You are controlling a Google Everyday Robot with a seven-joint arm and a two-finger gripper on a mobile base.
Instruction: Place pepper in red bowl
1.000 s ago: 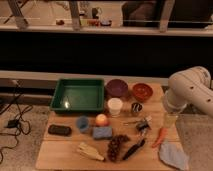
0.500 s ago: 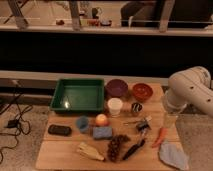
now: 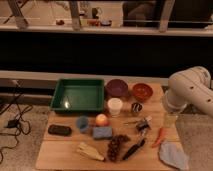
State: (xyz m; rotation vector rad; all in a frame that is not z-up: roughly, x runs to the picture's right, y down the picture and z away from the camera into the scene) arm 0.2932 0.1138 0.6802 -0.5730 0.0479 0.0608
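One pepper to lift, one red bowl waiting

Across the wooden table (image 3: 60, 150) lies the clutter. The white arm (image 3: 192, 92) looms at its right edge, and the red bowl (image 3: 142, 91) sits at the back beside a purple bowl (image 3: 116, 87). The gripper (image 3: 170, 120) hangs just above and right of the pepper (image 3: 160, 136), which lies near the front right. Whether the gripper is released or clenched cannot be told. A good pick would likely descend squarely across the pepper's slim middle.
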